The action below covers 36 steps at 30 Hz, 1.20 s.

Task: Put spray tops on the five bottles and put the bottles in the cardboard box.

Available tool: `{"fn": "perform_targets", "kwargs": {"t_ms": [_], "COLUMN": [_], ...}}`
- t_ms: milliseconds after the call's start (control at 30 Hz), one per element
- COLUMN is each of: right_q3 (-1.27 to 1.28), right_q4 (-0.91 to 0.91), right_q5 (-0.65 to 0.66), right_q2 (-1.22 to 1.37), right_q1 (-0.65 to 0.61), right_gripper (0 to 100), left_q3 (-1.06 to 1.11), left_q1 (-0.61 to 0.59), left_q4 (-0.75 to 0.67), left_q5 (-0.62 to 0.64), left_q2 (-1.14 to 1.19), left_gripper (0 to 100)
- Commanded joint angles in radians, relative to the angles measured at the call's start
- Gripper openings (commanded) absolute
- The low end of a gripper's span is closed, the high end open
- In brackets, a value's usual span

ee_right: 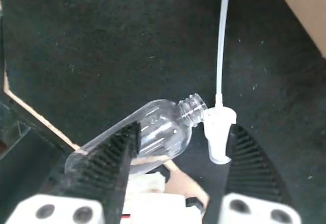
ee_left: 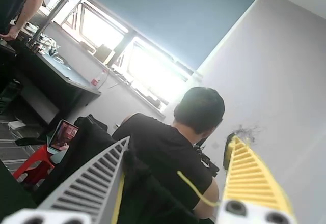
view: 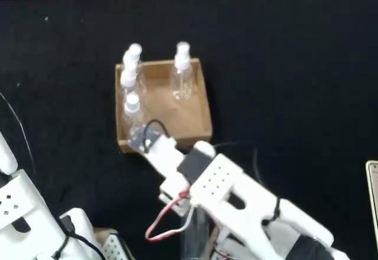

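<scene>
The cardboard box (view: 204, 103) sits mid-table and holds several clear bottles with white spray tops: three along its left side (view: 131, 103) and one at the back right (view: 182, 71). My right gripper (view: 146, 139) hangs low over the table by the box's near side. In the right wrist view my right gripper (ee_right: 178, 147) is open. Below it on the black table lie a clear bottle without a top (ee_right: 153, 132) and a white spray top (ee_right: 219, 132) with a long thin tube, right at the bottle's neck. My left gripper (ee_left: 181, 142) is open, points up into the room and holds nothing.
The left arm (view: 23, 213) rests at the near left corner. The right arm (view: 236, 195) crosses from the near right and hides the table under it. A corner of the box (ee_right: 305, 5) shows beyond the tube. A tan strip (ee_right: 30, 112) runs by the bottle's base.
</scene>
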Motion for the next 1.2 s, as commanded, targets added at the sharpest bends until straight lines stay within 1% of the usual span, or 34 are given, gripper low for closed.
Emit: {"fn": "perform_targets", "kwargs": {"t_ms": [0, 100, 200, 333, 433, 500, 533, 700, 767, 867, 933, 1167], "right_q3": [0.001, 0.033, 0.058, 0.059, 0.058, 0.042, 0.028, 0.021, 0.036, 0.058, 0.067, 0.093], "right_q4": [-0.012, -0.040, -0.066, -0.057, -0.021, 0.006, 0.017, 0.012, -0.011, -0.068, -0.084, -0.087], "right_q5": [0.083, 0.115, 0.170, 0.344, 0.480, 0.526, 0.522, 0.436, 0.419, 0.427, 0.427, 0.427], "right_q2": [-0.028, -0.031, -0.033, -0.035, -0.033, -0.035, -0.035, -0.028, -0.030, -0.033, -0.028, -0.027], "right_q1": [0.026, 0.058, 0.135, 0.259, 0.301, 0.285, 0.265, 0.089, 0.031, -0.040, -0.075, -0.133], "right_gripper": [20.9, 19.8, 19.8, 19.8, 19.8, 19.8, 19.8, 19.3, 14.9, 6.4, 4.0, 3.9], "left_q3": [-0.015, -0.015, -0.015, -0.015, -0.015, -0.015, -0.015, -0.015, -0.015, -0.015, -0.015, -0.015], "left_q1": [-0.007, -0.007, -0.007, -0.007, -0.007, -0.007, -0.007, -0.007, -0.007, -0.007, -0.007, -0.007], "left_q4": [-0.020, -0.020, -0.020, -0.020, -0.020, -0.020, -0.020, -0.020, -0.020, -0.020, -0.020, -0.020], "left_q5": [0.012, 0.012, 0.012, 0.012, 0.012, 0.012, 0.012, 0.012, 0.012, 0.012, 0.012, 0.012], "left_q2": [0.003, 0.003, 0.003, 0.003, 0.003, 0.003, 0.003, 0.003, 0.003, 0.003, 0.003, 0.003], "left_gripper": [27, 27, 27, 27, 27, 27, 27, 27, 27, 27, 27, 27]}}
